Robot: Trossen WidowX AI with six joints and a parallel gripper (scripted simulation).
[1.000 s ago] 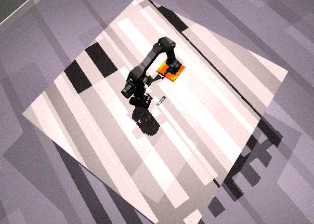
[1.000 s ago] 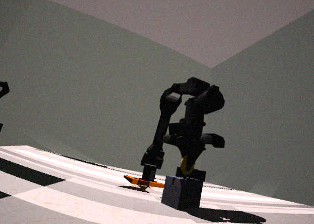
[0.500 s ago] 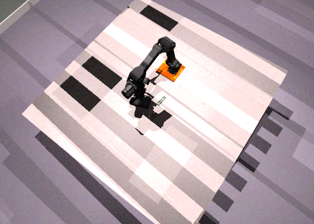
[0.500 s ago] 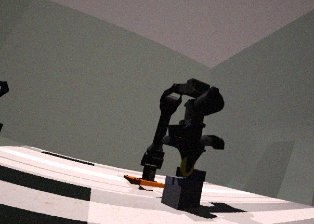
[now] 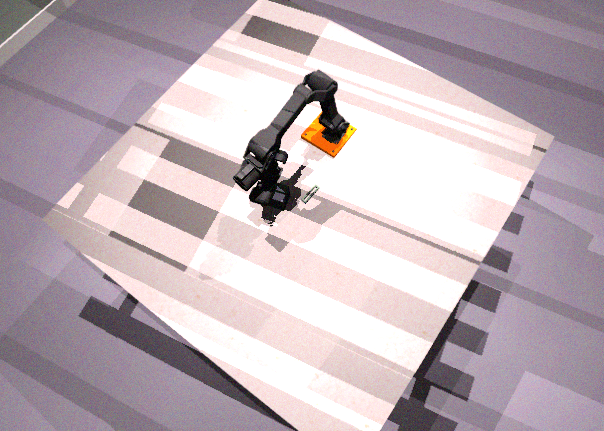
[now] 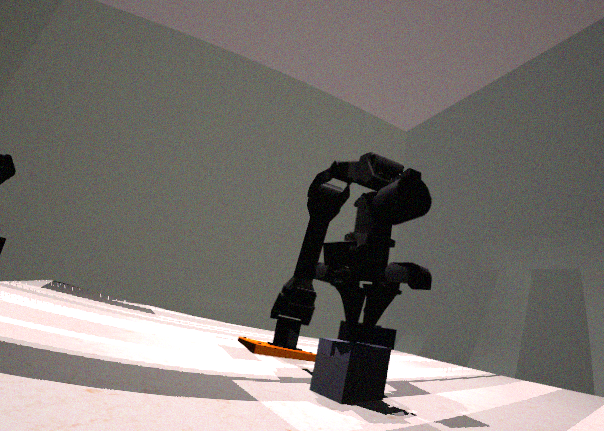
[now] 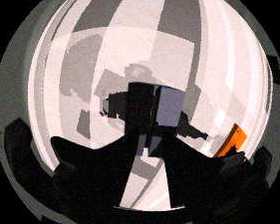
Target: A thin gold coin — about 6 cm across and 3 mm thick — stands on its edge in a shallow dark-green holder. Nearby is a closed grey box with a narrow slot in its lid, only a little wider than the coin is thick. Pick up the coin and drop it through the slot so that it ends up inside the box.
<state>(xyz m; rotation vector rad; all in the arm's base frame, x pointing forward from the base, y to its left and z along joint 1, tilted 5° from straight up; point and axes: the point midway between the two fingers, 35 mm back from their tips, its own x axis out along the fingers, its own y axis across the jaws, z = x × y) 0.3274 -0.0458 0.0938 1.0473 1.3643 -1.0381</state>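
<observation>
Directly below the parted jaws (image 6: 364, 311) — the grey box (image 6: 350, 369), no coin showing.

The arm (image 5: 292, 112) has a matt black finish resembling moulded plastic. Its base plate (image 5: 328, 134) is smooth, saturated orange. The box (image 6: 350, 369) shows flat, smooth, dark grey-blue faces with a dull sheen. The table top (image 5: 380, 257) looks matt, striped pale pink, white and grey, faintly mottled.

Grey box (image 6: 350, 374) stands closed on the striped table; green holder (image 5: 310, 195) lies just beside it
</observation>
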